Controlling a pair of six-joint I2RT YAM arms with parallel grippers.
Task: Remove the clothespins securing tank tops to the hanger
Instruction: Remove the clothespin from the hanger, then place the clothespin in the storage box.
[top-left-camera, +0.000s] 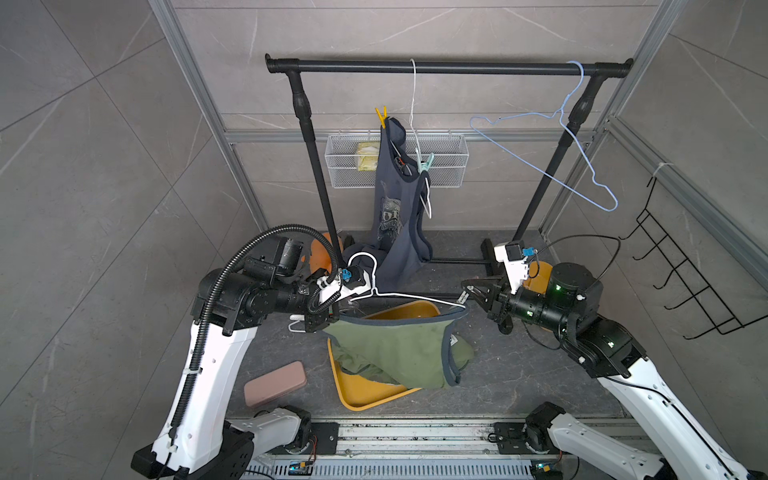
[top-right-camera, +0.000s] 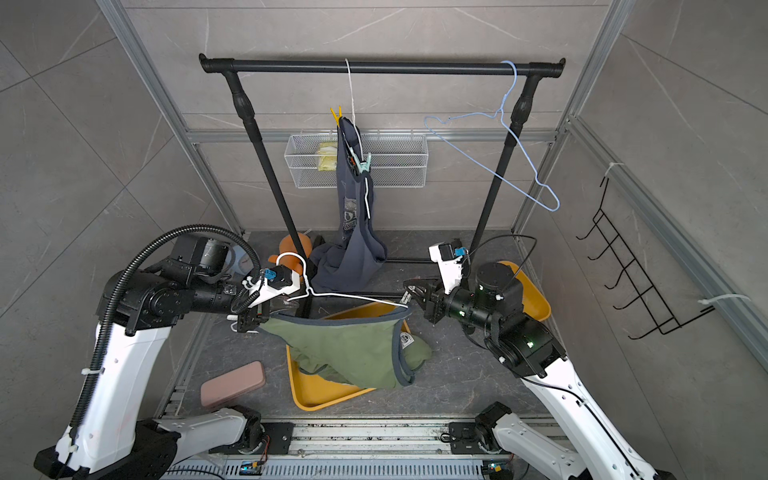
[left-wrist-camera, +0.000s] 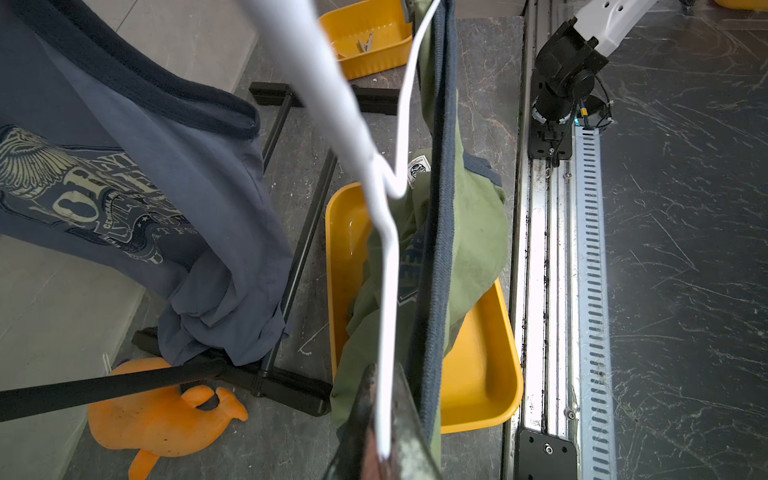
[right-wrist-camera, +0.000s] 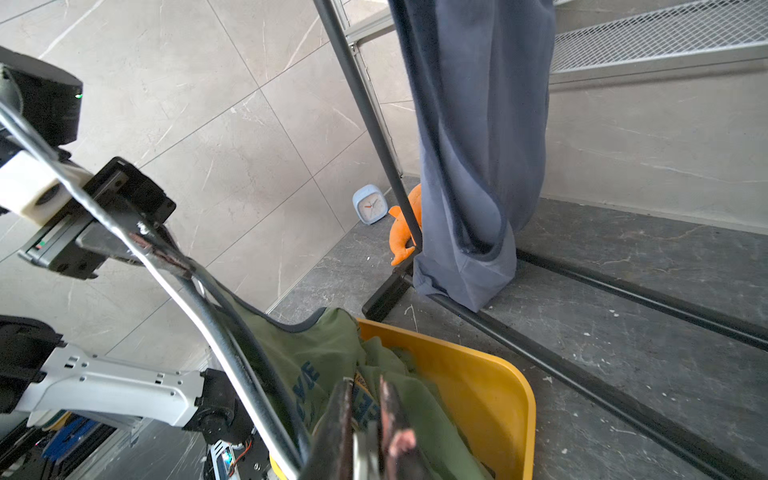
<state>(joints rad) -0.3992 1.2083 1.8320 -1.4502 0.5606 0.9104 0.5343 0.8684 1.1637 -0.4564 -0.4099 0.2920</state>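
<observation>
Pale clothespin (top-left-camera: 460, 298) on the right end of a white hanger (top-left-camera: 415, 296), pinched between the nearly closed jaws of the right gripper (right-wrist-camera: 365, 395); small and partly hidden, so named with some doubt. Other end of the hanger clamped in the left gripper (top-left-camera: 329, 320), jaws fully closed on the wire. Olive green tank top (top-left-camera: 395, 349) draped from this hanger, lower part resting in a yellow tray (top-left-camera: 365, 395). Behind, slate blue tank top (top-left-camera: 392, 208) on a second white hanger (top-left-camera: 412, 95), hooked over the black rail (top-left-camera: 449, 67); yellow clothespin (top-left-camera: 381, 116) on its upper strap, mint green clothespin (top-left-camera: 426, 163) on the lower one. Loose clothespin (left-wrist-camera: 365, 41) lying inside a small yellow bin (left-wrist-camera: 374, 62). Light blue hanger (top-left-camera: 561, 111) near the rail's right end.
</observation>
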